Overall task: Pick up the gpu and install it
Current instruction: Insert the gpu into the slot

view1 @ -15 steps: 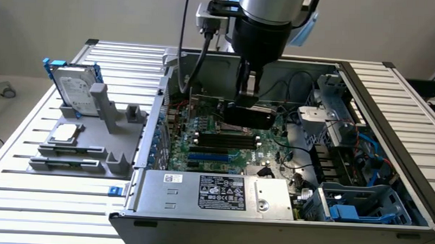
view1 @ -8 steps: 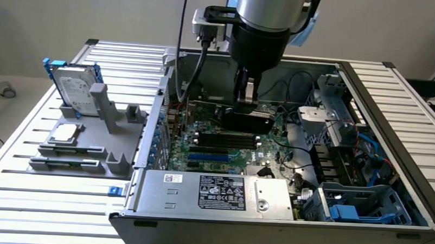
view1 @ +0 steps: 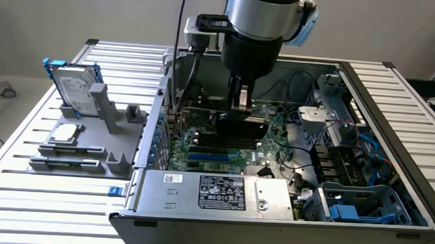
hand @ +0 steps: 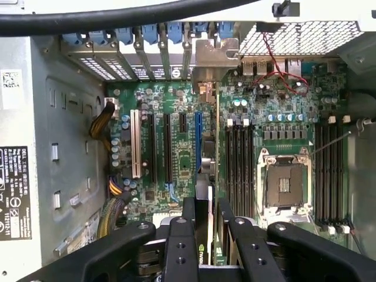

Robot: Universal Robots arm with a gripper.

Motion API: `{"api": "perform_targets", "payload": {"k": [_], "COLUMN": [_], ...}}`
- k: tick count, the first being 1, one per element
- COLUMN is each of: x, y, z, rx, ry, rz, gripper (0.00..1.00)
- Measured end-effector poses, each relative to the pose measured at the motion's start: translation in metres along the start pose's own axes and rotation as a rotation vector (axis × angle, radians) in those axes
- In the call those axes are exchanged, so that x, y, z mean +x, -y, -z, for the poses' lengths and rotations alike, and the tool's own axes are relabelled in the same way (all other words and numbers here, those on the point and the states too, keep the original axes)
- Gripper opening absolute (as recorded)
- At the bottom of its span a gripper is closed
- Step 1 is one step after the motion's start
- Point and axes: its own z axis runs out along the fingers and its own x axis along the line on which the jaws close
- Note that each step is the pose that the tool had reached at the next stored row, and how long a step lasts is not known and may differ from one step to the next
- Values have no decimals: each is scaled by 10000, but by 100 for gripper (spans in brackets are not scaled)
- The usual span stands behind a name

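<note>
Gripper is clenched on the gpu, one finger on each flat face. The card stands on edge inside the open computer case, held above the motherboard, its silver bracket toward the rear slot openings. It is not yet in a slot. The empty processor socket lies near. Outside the case, at the exterior view's left, a hard drive stands in a grey holder.
</note>
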Motion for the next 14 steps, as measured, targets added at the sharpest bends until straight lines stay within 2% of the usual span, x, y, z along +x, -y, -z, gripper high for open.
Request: {"api": "perform_targets", "payload": {"k": [4,14], "x": [8,46], "y": [-61,-132], "z": [-73,-226], "rx": [-1,-28], "ry": [-9,-9], "rz": [151,676], "gripper": [26,26]}}
